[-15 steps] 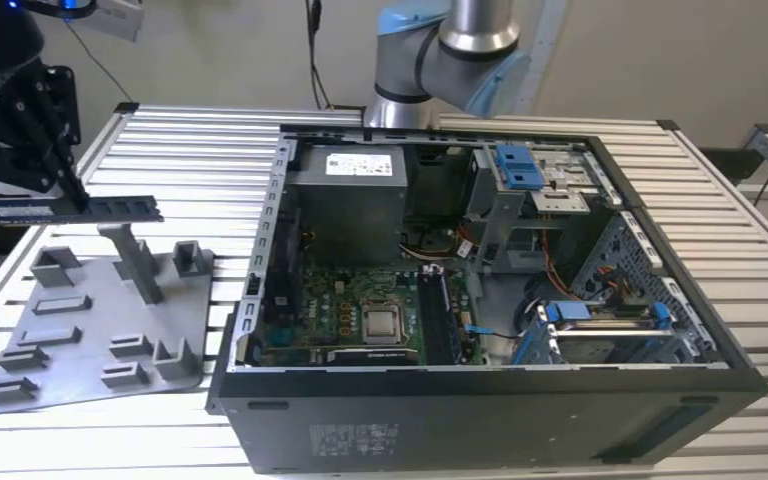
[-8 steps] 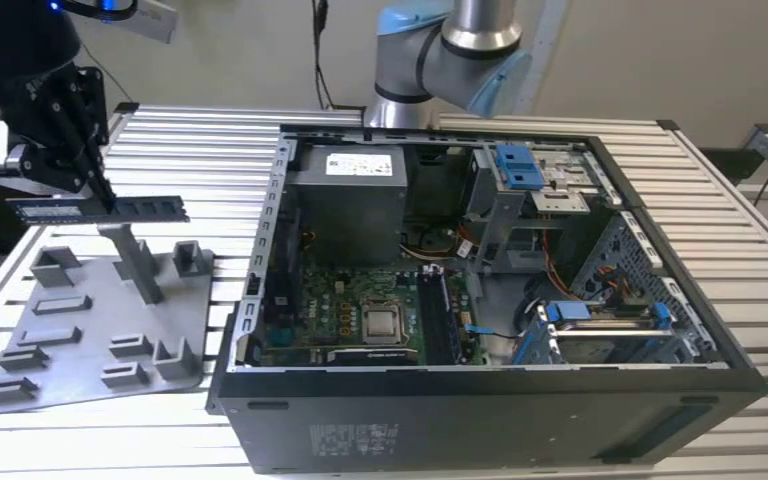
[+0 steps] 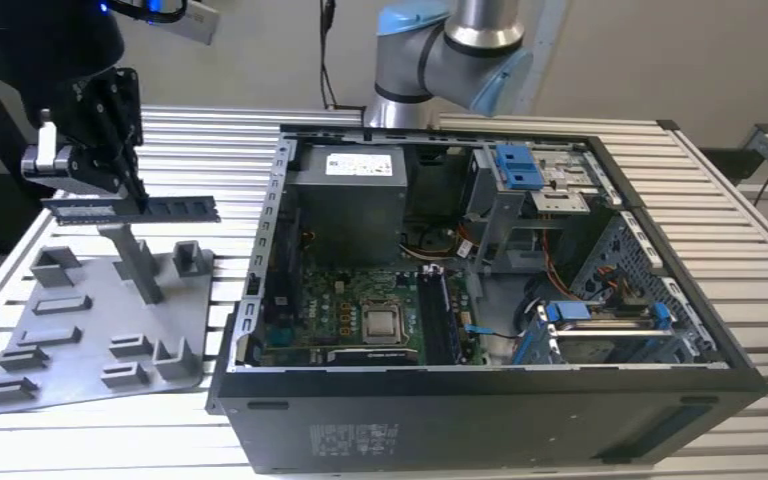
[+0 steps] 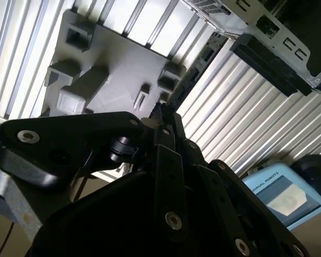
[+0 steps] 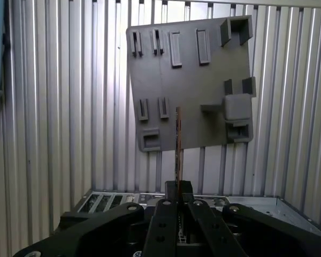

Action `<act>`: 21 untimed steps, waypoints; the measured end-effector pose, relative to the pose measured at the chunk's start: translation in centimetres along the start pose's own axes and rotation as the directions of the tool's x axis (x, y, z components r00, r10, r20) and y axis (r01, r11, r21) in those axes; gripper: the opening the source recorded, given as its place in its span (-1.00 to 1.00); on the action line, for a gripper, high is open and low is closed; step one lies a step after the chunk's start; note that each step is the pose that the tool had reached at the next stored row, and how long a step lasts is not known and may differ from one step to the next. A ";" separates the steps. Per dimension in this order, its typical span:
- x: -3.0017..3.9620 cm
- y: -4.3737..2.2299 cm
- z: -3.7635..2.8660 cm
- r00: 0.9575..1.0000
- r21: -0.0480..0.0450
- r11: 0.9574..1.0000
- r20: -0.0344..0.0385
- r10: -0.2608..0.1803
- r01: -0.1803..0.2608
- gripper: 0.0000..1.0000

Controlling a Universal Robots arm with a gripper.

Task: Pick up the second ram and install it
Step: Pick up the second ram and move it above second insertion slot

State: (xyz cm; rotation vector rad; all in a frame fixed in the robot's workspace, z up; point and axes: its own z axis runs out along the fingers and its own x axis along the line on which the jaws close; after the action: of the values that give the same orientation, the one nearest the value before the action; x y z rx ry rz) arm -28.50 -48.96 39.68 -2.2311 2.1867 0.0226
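Hand (image 3: 95, 198) pinching the second ram (image 3: 177, 208) level above the grey tray (image 3: 91, 335), at nine o'clock of the open computer case (image 3: 491, 390) housing the motherboard (image 3: 344, 305), exterior view.

Supply sticker (image 3: 364, 162): print's too small for me.
Case label (image 3: 353, 437): pale lines, unreadable.
Pendant (image 4: 281, 195): one line of small dark lettering beside its screen.
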 end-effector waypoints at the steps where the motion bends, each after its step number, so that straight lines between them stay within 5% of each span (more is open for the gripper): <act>1: 0.00 -0.34 0.00 1.000 0.000 1.000 0.000 0.000 0.000 -0.72; 21: 0.13 -7.31 0.01 1.000 -0.009 1.000 0.000 0.000 0.000 -0.72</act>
State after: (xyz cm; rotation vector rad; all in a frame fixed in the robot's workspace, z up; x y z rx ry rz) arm -21.19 -48.94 39.68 -2.2353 2.1912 0.0326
